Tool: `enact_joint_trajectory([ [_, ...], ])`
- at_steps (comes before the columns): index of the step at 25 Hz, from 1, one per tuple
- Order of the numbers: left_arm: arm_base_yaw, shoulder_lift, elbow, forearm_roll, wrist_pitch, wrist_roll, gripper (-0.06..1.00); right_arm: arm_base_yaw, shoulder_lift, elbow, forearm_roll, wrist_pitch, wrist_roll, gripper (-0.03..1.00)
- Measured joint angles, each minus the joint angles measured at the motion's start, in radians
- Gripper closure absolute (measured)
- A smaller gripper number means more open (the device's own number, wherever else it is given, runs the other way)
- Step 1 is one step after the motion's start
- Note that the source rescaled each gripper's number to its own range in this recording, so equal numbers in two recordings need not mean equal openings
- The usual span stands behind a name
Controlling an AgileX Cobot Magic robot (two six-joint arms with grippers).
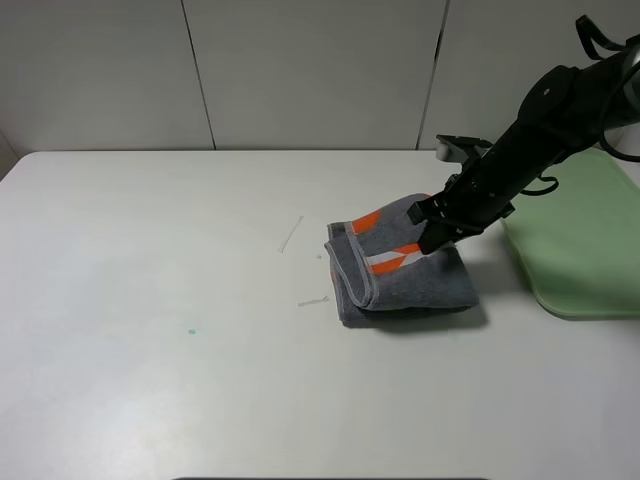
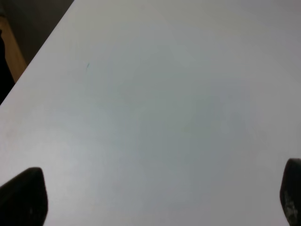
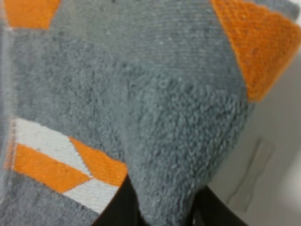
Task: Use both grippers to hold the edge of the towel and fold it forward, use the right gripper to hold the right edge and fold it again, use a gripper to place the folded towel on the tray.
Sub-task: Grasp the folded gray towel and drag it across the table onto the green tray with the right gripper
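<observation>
The dark grey towel (image 1: pixel 400 270) lies folded on the white table, with its orange-and-white band facing up. My right gripper (image 1: pixel 432 232) is shut on the towel's right side, and that part is lifted off the rest. In the right wrist view the towel (image 3: pixel 155 94) fills the frame, and a fold of it is pinched between the black fingers (image 3: pixel 120 207). The pale green tray (image 1: pixel 590 240) lies to the right of the towel. My left gripper (image 2: pixel 155 197) is open and empty over bare table, and it is out of the high view.
The white table (image 1: pixel 150 300) spreads to the left of the towel, with faint scratch marks (image 1: pixel 291 234) near it. A grey panelled wall stands behind. The left wrist view shows the table's edge (image 2: pixel 37 52).
</observation>
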Motion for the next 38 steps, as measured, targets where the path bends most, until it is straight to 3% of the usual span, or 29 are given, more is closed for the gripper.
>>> enact_joint_trajectory([
  [7, 0.0, 0.0, 0.0, 0.0, 0.0, 0.0, -0.06, 0.0, -0.044, -0.001, -0.081, 0.004, 0.061, 0.82],
  [16, 0.0, 0.0, 0.0, 0.0, 0.0, 0.0, -0.06, -0.02, -0.053, -0.122, -0.239, 0.115, 0.166, 0.82],
  [38, 0.0, 0.0, 0.0, 0.0, 0.0, 0.0, -0.06, -0.337, -0.053, -0.243, -0.274, 0.183, 0.135, 0.82],
])
